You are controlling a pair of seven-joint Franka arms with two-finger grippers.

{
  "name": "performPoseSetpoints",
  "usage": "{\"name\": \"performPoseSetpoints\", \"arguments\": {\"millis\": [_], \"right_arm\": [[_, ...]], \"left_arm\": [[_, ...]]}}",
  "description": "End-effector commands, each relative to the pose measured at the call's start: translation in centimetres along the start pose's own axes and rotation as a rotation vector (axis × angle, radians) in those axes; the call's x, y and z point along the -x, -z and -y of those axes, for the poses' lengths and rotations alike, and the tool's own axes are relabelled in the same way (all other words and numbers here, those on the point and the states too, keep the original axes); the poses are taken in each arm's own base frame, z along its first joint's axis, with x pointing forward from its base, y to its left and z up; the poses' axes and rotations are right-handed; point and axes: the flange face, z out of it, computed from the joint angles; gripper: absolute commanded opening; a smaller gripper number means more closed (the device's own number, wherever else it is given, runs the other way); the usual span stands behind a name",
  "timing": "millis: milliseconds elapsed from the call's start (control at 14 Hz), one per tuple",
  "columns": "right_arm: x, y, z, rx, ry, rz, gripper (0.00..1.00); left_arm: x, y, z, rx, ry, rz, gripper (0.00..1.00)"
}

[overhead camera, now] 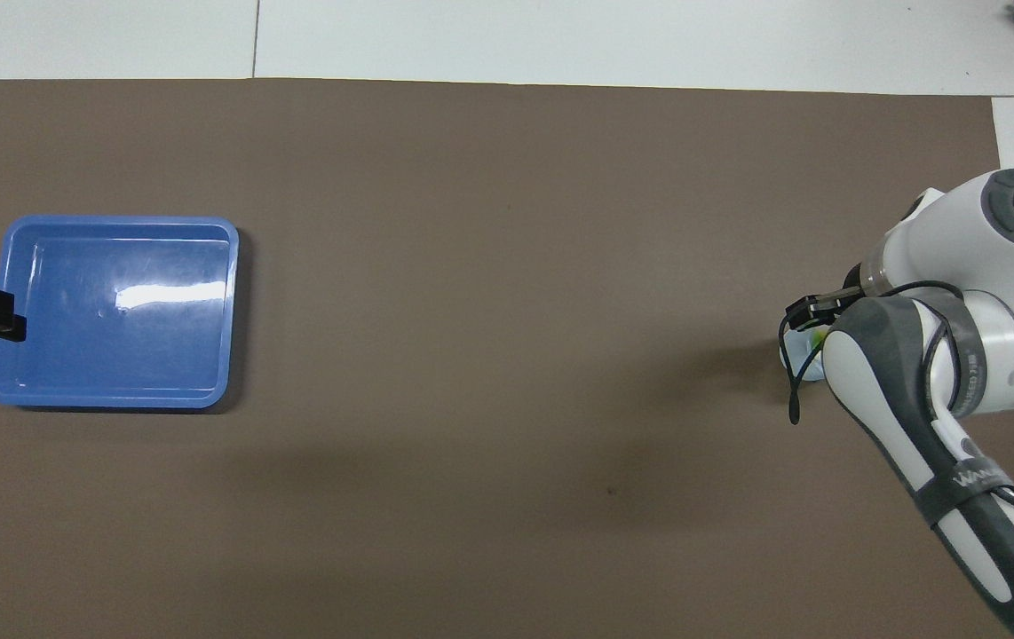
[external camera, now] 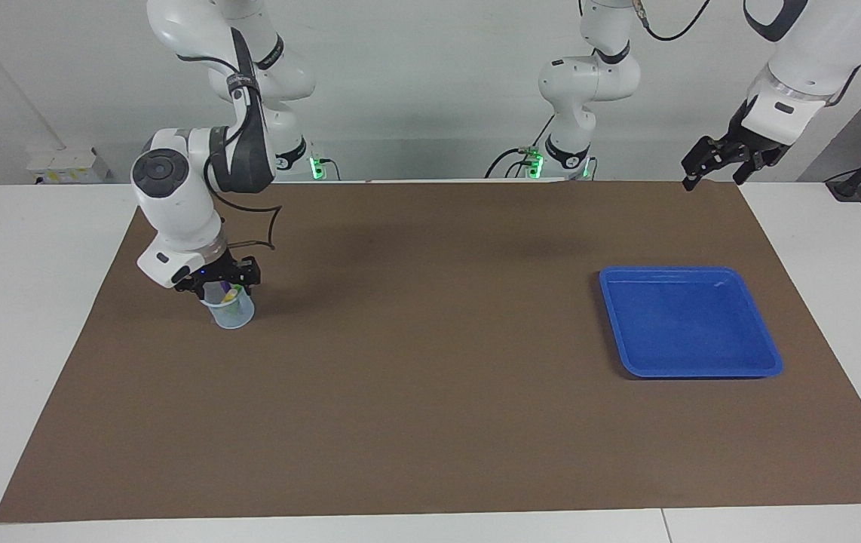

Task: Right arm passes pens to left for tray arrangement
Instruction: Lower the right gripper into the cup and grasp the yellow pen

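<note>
Brown matting covers the table; the pens (external camera: 228,294) stand upright in a cup (external camera: 233,313) directly under the right gripper (external camera: 221,285), whose fingers are open; the left gripper (external camera: 724,162) is held spread above the tray's (external camera: 690,369) end.

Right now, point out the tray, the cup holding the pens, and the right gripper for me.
tray (external camera: 690,324): facing view, on its bare blue floor.
cup (external camera: 235,315): facing view, on its translucent wall below the rim.
right gripper (external camera: 221,287): facing view, between its fingertips at the cup's mouth.

pens (external camera: 228,294) mostly hidden, right jaws open
</note>
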Motion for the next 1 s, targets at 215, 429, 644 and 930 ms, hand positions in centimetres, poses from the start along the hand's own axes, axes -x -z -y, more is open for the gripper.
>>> {"name": "performPoseSetpoints", "arguments": {"millis": [215,429,644,930], "right_arm": [[0.37,0.11,-0.38,0.023,0.029,0.016,0.79],[0.39,0.0,-0.37,0.023,0.029,0.021,0.69],[0.29,0.12,-0.38,0.024,0.027,0.013,0.61],[0.21,0.09,-0.19,0.024,0.031,0.005,0.59]], "left_arm": [[0.7,-0.01,0.28,0.009,0.007,-0.018,1.0],[0.7,-0.01,0.28,0.009,0.007,-0.017,1.0],[0.71,-0.03,0.28,0.009,0.007,-0.016,1.0],[0.74,-0.05,0.28,0.009,0.007,-0.013,1.0]]}}
